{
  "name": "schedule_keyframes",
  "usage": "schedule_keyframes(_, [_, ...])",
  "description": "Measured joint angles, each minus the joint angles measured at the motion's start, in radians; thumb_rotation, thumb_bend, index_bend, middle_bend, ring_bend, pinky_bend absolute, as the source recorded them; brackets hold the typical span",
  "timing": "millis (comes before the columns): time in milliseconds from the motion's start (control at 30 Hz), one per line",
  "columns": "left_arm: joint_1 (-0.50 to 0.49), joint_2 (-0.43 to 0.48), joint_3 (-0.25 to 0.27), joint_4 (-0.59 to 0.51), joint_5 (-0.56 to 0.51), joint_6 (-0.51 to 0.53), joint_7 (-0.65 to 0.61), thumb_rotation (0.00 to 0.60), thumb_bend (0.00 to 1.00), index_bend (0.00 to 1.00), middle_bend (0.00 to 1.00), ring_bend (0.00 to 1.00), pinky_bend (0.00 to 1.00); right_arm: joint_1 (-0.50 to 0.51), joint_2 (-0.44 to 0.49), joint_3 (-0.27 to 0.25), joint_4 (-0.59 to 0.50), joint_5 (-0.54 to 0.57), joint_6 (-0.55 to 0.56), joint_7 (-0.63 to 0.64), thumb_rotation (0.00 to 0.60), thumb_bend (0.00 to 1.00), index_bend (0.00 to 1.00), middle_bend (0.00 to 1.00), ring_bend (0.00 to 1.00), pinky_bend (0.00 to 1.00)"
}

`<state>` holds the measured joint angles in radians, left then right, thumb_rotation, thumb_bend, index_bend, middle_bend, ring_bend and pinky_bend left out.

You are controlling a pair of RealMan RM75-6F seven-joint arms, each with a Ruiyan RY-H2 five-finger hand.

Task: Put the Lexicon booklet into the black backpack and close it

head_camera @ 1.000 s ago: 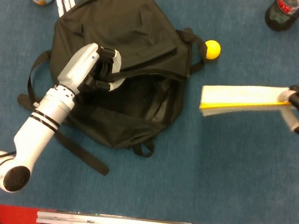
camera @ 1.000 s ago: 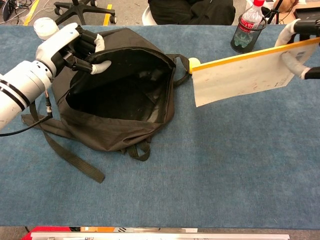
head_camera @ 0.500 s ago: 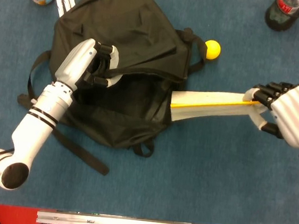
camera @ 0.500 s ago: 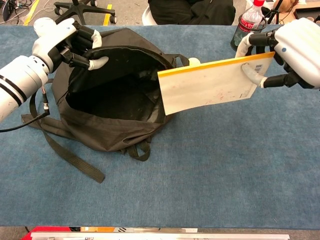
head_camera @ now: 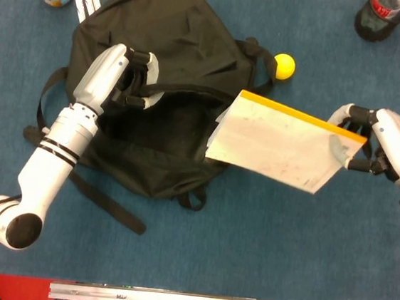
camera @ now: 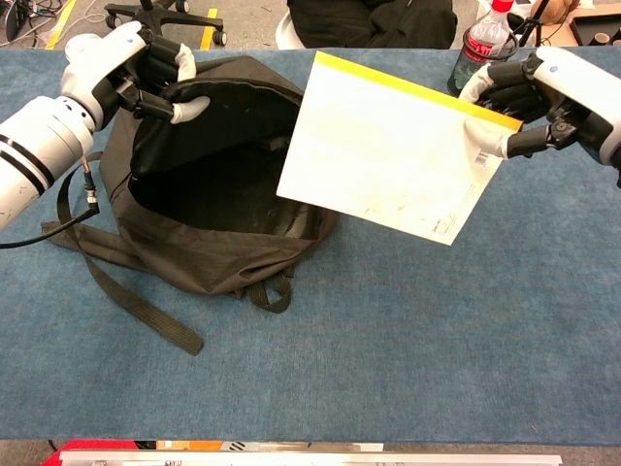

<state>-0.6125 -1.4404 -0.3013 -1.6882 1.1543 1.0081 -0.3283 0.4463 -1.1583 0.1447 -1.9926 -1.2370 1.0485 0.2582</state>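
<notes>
**Inspector:** Report the state of both hands and the position of the item.

**Operator:** My right robot hand [camera: 543,97] pinches the booklet [camera: 388,146] at its far corner by the yellow edge, thumb over and fingers under. The booklet hangs above the desk [camera: 437,340], tilted, its near corner over the rim of the backpack [camera: 194,243]. It is not inside. My left robot hand [camera: 146,73] grips the upper lip of the opening and holds it lifted, so the mouth stands wide.

**Inspector:** Handling properties?

**Operator:** I judge it light and thin. It looks flat in the chest view, but a corner hold on so broad a sheet probably lets it sag or twist. The cover appears smooth, so slipping is a risk; a hold nearer the middle of the edge would be surer.

**Inspector:** Zip condition?

**Operator:** I cannot make out the zip pull from either view.
</notes>
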Motion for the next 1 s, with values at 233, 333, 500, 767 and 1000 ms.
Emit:
schedule_keyframes(233, [-0.003, -0.005, -0.004, 0.007, -0.004, 0.004, 0.002, 0.6, 0.33, 0.74, 0.81, 0.77, 0.94, 0.037, 0.115, 0.02, -0.102, 0.187, -0.218, 0.173, 0.6, 0.66, 0.88, 0.79, 0.67, 0.8])
schedule_keyframes(333, [-0.002, -0.007, -0.003, 0.01, -0.004, 0.007, 0.001, 0.6, 0.33, 0.74, 0.81, 0.77, 0.94, 0.06, 0.148, 0.028, -0.12, 0.261, -0.314, 0.236, 0.6, 0.66, 0.88, 0.79, 0.67, 0.8])
schedule_keyframes(500, [0.001, -0.006, -0.002, 0.01, -0.001, 0.012, -0.003, 0.6, 0.33, 0.74, 0.81, 0.77, 0.94, 0.107, 0.19, 0.042, -0.124, 0.368, -0.469, 0.307, 0.6, 0.66, 0.88, 0.79, 0.67, 0.8])
schedule_keyframes(767, [0.003, -0.006, -0.001, 0.012, 0.003, 0.014, -0.01, 0.6, 0.33, 0.74, 0.81, 0.77, 0.94, 0.187, 0.213, 0.039, -0.084, 0.487, -0.621, 0.353, 0.6, 0.67, 0.88, 0.79, 0.67, 0.8])
schedule_keyframes(1000, [0.005, -0.012, 0.007, 0.008, 0.017, 0.021, -0.005, 0.6, 0.33, 0.74, 0.81, 0.77, 0.94, 0.242, 0.191, 0.028, -0.031, 0.593, -0.691, 0.387, 0.6, 0.67, 0.88, 0.79, 0.67, 0.8])
